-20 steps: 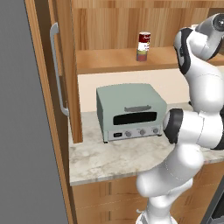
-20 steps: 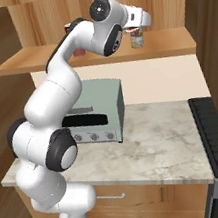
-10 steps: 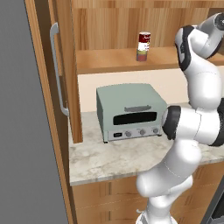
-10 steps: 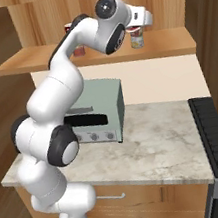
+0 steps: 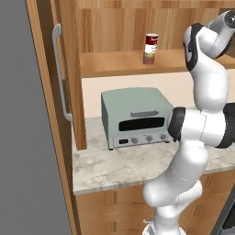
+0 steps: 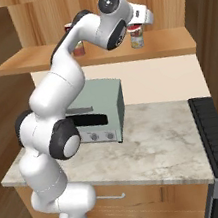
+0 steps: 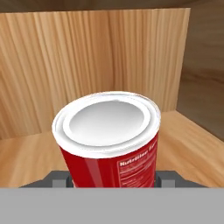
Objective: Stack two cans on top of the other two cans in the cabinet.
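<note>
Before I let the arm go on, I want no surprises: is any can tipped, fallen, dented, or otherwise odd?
Nothing stands out. The dark-red-and-white can sits upright on a greenish-grey can on the cabinet shelf. The gripper holds the red can upright, undented, above a second greenish-grey can.

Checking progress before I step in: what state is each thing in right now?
Gripper: shut on the red can.
Red can: upright, held on a grey can.
First stack: red-and-white can on a grey can, on the shelf.
Cabinet door: open.
Toaster oven: door closed.
</note>
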Controlling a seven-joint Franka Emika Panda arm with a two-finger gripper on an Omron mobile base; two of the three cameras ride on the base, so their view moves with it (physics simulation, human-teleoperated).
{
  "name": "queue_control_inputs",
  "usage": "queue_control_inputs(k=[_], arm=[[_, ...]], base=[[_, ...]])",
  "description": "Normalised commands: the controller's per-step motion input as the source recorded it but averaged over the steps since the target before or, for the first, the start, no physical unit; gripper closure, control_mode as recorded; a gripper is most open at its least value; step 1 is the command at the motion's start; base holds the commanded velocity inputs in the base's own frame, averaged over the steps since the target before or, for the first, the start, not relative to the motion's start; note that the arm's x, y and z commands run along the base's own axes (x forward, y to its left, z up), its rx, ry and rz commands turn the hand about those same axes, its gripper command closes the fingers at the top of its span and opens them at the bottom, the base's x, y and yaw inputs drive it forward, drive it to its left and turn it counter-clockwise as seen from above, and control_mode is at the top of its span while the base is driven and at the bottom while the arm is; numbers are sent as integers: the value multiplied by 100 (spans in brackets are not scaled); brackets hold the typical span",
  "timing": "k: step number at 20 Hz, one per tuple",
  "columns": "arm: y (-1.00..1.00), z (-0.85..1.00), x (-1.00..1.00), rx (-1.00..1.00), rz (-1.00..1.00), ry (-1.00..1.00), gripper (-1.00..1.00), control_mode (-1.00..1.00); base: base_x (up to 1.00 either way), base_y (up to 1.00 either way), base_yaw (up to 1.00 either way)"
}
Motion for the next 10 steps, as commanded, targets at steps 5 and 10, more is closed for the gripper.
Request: queue_control_inputs(k=[5, 10], arm=[[-2, 0, 15, 3, 1, 5, 100, -100], [-1, 0, 13, 2, 1, 2, 100, -100]], base=[[0, 0, 0], [0, 0, 0]])
